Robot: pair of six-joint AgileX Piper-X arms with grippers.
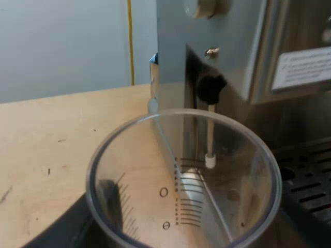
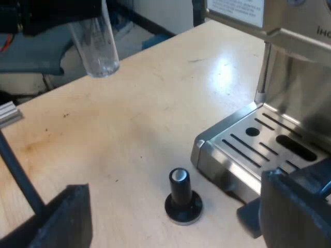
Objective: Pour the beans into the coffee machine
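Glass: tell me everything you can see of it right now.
The glass is clear, plastic by its look, round and tapering toward its base, with dark scale lines and numerals up one wall. No beans show inside; it looks empty. The left gripper holds it by its upper part, mouth up and slightly tilted, in the air above the table, near the machine. Nothing else touches it.

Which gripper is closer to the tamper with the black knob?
Right. The right gripper is open with the tamper on the table just ahead between its fingers; the left gripper holds the measuring glass up, well away.
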